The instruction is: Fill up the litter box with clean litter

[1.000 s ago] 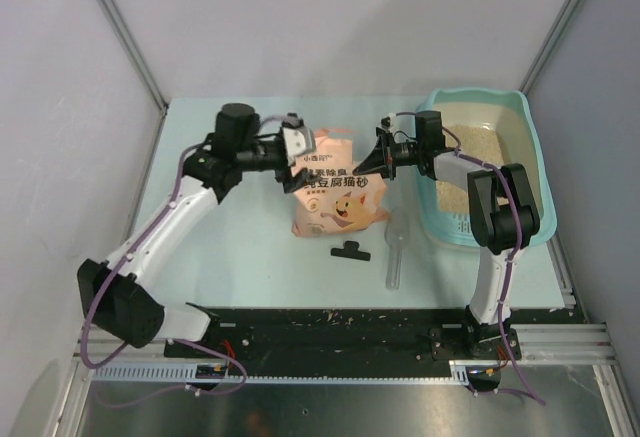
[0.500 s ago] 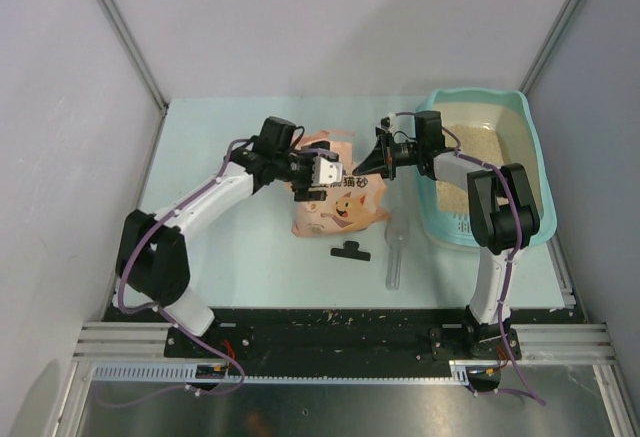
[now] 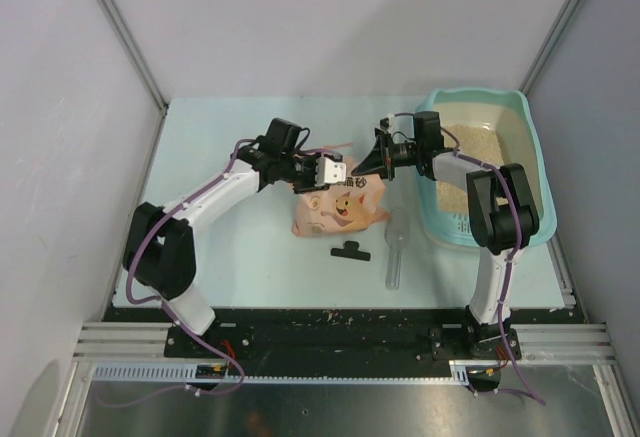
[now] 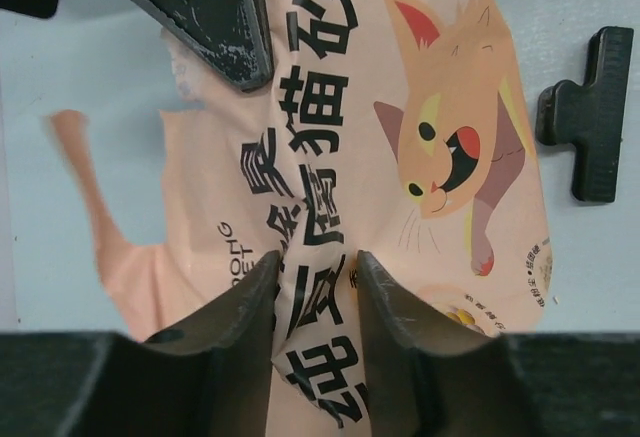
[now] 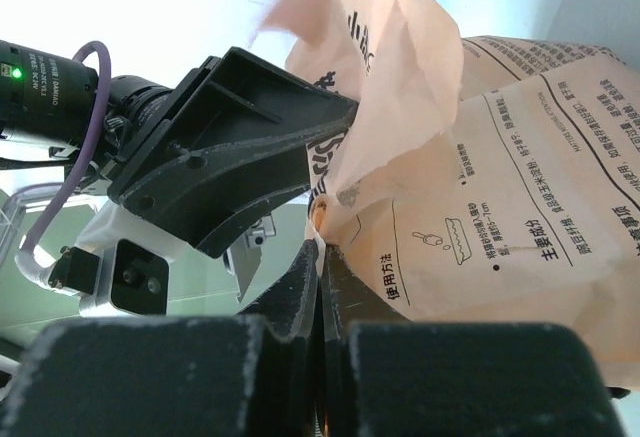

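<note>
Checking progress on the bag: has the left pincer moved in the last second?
Yes. In the top view the left pincer shifted right, toward the litter box, and slightly nearer, across the bag.

This is a robotics lab cell rather than a home. A pale table [image 3: 250, 257] is boxed in by plain grey panels [image 3: 330, 27] set in bare aluminium posts [image 3: 122, 37]. Two robot arms [image 3: 208, 197] are bolted to a black plate [image 3: 330, 322] on aluminium rails [image 3: 330, 342] at the near edge. Purple cables [image 3: 128, 272] run along the arms, and a slotted cable tray [image 3: 160, 369] lies below.
</note>
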You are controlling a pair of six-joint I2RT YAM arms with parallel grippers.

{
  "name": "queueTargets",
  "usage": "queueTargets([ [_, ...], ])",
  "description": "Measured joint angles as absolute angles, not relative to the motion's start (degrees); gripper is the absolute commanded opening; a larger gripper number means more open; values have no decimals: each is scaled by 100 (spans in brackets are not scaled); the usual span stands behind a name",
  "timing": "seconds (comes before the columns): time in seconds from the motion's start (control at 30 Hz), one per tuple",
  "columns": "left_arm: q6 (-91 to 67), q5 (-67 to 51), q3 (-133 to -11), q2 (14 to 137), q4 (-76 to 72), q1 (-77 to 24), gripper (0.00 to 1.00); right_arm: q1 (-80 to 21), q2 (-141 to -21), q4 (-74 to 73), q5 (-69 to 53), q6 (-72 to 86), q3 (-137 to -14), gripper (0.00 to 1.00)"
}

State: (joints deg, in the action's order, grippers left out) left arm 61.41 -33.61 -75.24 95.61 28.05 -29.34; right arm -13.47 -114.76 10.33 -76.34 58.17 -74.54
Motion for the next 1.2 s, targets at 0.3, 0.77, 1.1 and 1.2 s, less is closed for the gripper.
queueTargets([
  [0.3, 5531, -3350, -7524, 9561, 2797, -2954, 5, -1208, -11437, 543, -7618, 5441, -7461, 32],
  [0.77, 4595, -3345, -7524, 9548, 2740, -2915, 3, -563, -10831, -2014, -6477, 1116, -9400, 49],
  [1.1, 4025, -3500, -7546, 9548, 2735, -2821, 3, -1885, -8578, -2635, -5614, -3881, -8156, 57],
  [1.2, 3903, -3535, -7546, 9548, 2738, -2799, 3, -1986, -8674, -2847, -5411, -4803, -7979, 59],
])
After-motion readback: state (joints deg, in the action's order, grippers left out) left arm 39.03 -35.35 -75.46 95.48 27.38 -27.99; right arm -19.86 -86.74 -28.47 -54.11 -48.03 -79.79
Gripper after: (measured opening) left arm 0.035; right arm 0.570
